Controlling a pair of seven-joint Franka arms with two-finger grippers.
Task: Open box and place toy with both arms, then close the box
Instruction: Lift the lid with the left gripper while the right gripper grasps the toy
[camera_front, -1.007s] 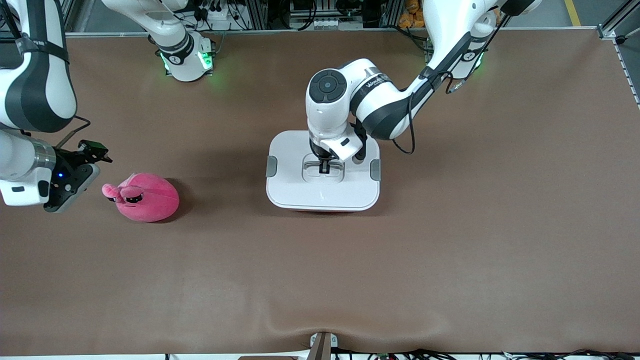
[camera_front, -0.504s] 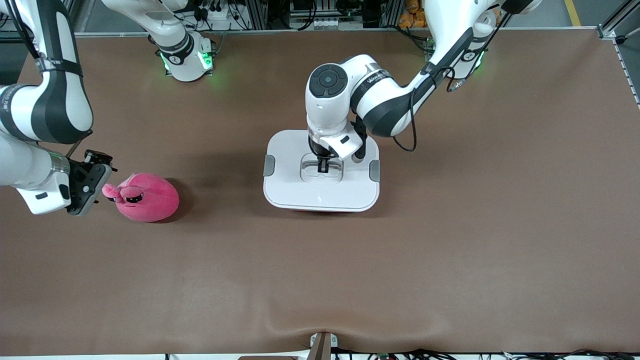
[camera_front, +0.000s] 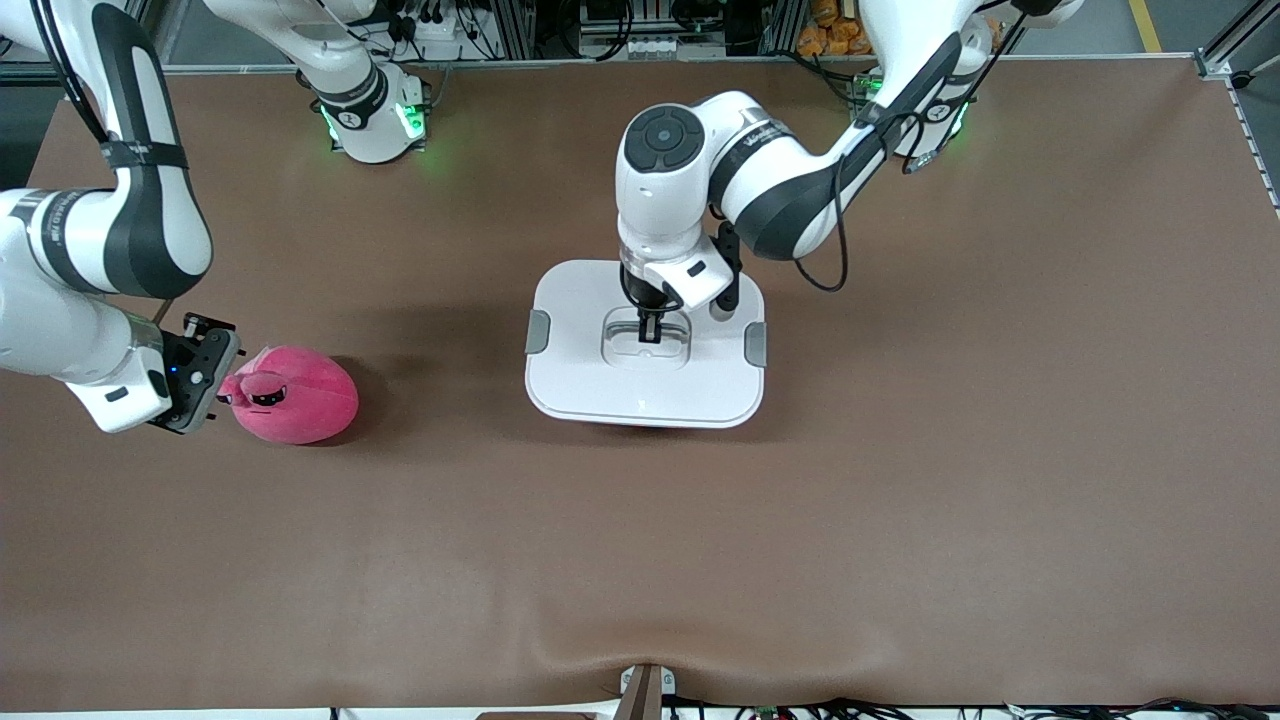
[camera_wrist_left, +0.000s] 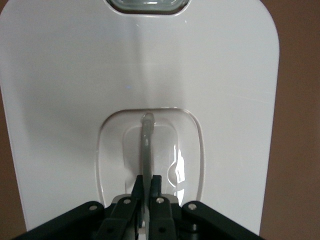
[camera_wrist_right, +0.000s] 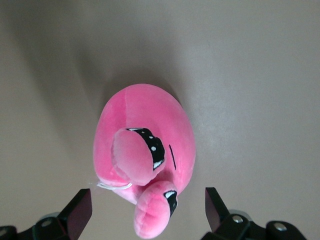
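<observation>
The box shows only its white lid (camera_front: 600, 385) with grey side clips (camera_front: 538, 331); the tub beneath is hidden. My left gripper (camera_front: 648, 335) stands over the lid's middle, shut on the thin handle (camera_wrist_left: 146, 145) in the recess, and its fingertips (camera_wrist_left: 156, 181) pinch that bar in the left wrist view. The lid (camera_wrist_left: 150, 65) fills that view. The pink plush toy (camera_front: 300, 395) lies on the table toward the right arm's end. My right gripper (camera_front: 218, 388) is above the toy's bump end, open, with nothing between its spread fingers (camera_wrist_right: 80, 210).
Brown table mat (camera_front: 900, 450) spreads around the box and toy. The green-lit arm bases (camera_front: 375, 120) stand at the table's edge farthest from the front camera. A small bracket (camera_front: 645, 685) sits at the nearest edge.
My right gripper has moved in toward the toy's bump end. The left arm has risen a little with the lid; the pink edge under the lid no longer shows.
</observation>
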